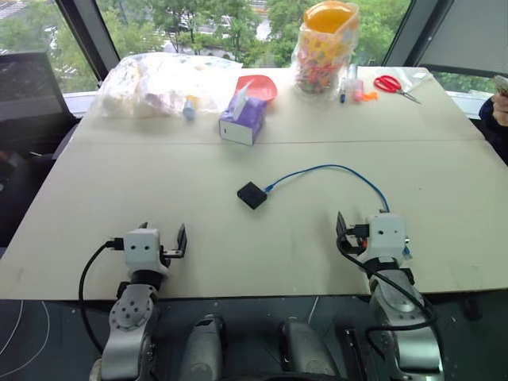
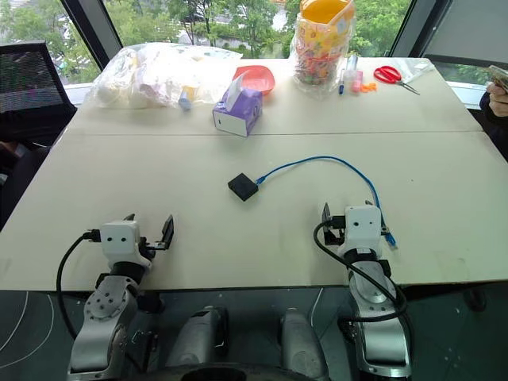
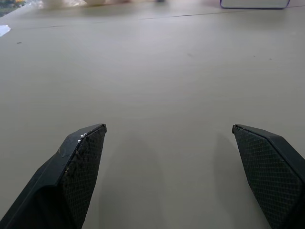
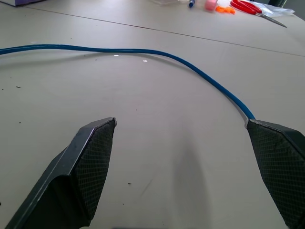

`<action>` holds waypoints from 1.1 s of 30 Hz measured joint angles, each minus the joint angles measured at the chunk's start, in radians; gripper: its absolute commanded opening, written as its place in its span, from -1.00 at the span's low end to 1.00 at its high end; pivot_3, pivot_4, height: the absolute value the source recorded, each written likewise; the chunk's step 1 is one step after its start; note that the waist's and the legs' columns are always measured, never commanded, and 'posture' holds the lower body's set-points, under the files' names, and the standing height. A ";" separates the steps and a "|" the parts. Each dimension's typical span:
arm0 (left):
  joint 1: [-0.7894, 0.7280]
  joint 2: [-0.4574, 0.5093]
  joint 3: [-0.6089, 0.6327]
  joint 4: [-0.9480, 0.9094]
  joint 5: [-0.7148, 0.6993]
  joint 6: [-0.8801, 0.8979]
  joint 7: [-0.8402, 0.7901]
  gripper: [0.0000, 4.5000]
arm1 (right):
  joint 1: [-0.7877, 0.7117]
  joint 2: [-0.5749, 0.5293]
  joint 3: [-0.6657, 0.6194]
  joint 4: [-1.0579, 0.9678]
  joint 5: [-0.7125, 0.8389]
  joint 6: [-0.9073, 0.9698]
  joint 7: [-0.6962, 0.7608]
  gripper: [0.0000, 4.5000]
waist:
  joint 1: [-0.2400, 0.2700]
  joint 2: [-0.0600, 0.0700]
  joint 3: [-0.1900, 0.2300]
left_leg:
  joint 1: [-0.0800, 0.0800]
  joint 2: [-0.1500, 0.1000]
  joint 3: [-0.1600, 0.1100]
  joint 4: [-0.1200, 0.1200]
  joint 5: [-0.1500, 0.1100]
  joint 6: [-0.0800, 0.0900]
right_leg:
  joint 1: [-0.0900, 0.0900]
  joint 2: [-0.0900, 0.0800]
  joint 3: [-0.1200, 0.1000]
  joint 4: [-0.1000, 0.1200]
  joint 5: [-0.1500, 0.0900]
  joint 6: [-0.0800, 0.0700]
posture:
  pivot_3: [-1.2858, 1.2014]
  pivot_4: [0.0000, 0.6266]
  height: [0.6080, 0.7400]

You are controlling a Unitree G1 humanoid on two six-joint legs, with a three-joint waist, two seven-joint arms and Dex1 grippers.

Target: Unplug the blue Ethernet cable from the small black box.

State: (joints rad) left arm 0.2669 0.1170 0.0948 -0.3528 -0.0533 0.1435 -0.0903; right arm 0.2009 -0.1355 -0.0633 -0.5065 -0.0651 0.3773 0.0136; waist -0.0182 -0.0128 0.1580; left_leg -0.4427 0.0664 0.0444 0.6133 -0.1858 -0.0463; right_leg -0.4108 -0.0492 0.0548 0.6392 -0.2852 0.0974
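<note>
The small black box [image 1: 252,194] lies flat near the middle of the table. The blue Ethernet cable [image 1: 333,167] meets the box's right side, arcs away and curves back down to my right gripper [image 1: 371,224]. In the right wrist view the cable [image 4: 143,51] crosses in front of my right gripper [image 4: 181,121], which is open, and runs behind one finger [image 4: 279,162]. My left gripper [image 1: 163,232] is open over bare table near the front edge, left of the box, with nothing between its fingers [image 3: 81,167].
A purple tissue box [image 1: 243,119], a red bowl [image 1: 258,86], a clear plastic bag [image 1: 159,83], a jar of colourful items [image 1: 324,48], markers [image 1: 349,83] and red scissors [image 1: 390,84] stand along the far side. A person's hand [image 1: 500,99] is at the right edge.
</note>
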 measured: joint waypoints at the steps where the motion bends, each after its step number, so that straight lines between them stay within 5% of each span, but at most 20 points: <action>1: 0.001 0.001 0.000 0.000 0.000 0.000 0.000 0.99 | 0.003 0.000 0.002 0.000 0.000 0.001 0.000 1.00 | 0.000 0.000 0.000 | 0.000 0.000 0.000 0.000 0.000 0.000 | 0.000 0.000 0.000 0.000 0.000 0.000 | 0.03 -0.52 0.92; 23: -0.017 0.041 0.010 0.036 -0.038 -0.031 -0.071 0.99 | 0.061 0.000 0.058 -0.009 -0.019 -0.022 0.017 1.00 | 0.000 0.000 0.000 | 0.000 0.000 0.000 0.000 -0.002 -0.003 | 0.000 -0.001 0.000 0.000 0.000 0.000 | 0.03 -0.52 0.92; 33: -0.228 0.134 0.032 0.123 -0.142 0.143 -0.174 0.99 | -0.051 -0.067 0.089 0.025 -0.058 -0.037 0.067 1.00 | 0.004 -0.001 0.000 | 0.000 0.000 -0.001 0.001 0.000 0.000 | 0.001 0.000 -0.001 0.000 0.001 -0.001 | 0.03 -0.52 0.92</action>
State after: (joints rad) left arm 0.0385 0.2511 0.1267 -0.2301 -0.1952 0.2865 -0.2640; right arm 0.1504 -0.2024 0.0253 -0.4815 -0.1229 0.3399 0.0811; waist -0.0143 -0.0138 0.1584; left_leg -0.4427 0.0660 0.0437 0.6144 -0.1855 -0.0458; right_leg -0.4100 -0.0487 0.0535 0.6392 -0.2846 0.0966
